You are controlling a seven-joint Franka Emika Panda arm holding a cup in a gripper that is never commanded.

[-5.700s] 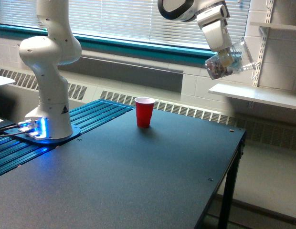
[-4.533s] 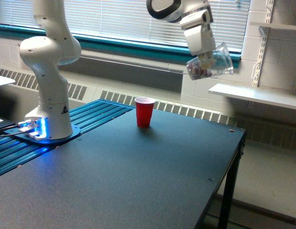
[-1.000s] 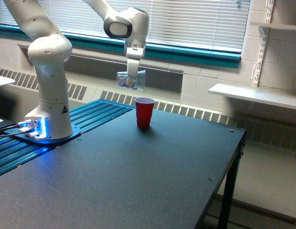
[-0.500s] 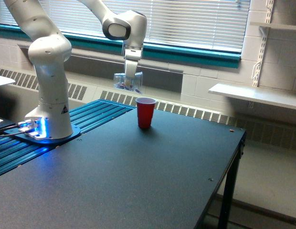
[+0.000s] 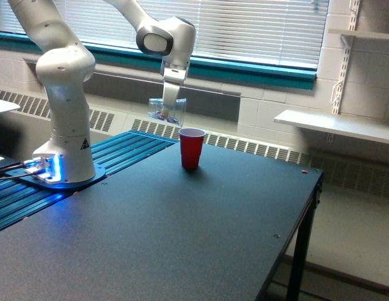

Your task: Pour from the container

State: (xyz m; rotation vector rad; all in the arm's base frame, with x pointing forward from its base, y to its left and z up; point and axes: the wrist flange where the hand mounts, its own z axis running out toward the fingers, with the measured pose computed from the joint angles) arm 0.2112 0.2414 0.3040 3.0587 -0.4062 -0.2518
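Clear tub (image 5: 167, 110) with small dark and pale bits inside hangs in the air, held by the pincer (image 5: 169, 102) at the end of the white arm (image 5: 162, 34). The pincer is closed on the tub from above, and the tub leans a little, its lower corner toward the exterior view's right. It sits above the worktop (image 5: 182, 232), up and just to the exterior view's left of the red cup (image 5: 191, 147), not touching it.

That 1 red cup stands upright on the dark worktop, mouth open, near the far edge. The arm's white base (image 5: 64, 138) stands on a blue ribbed mat (image 5: 113, 157) at the exterior view's left, with blue light glowing at its foot. Behind runs a window with closed blinds (image 5: 245, 25) over a teal sill (image 5: 257, 70), and a white shelf (image 5: 335, 125) juts from the wall at the exterior view's right. Whether anything is falling from the tub cannot be told.
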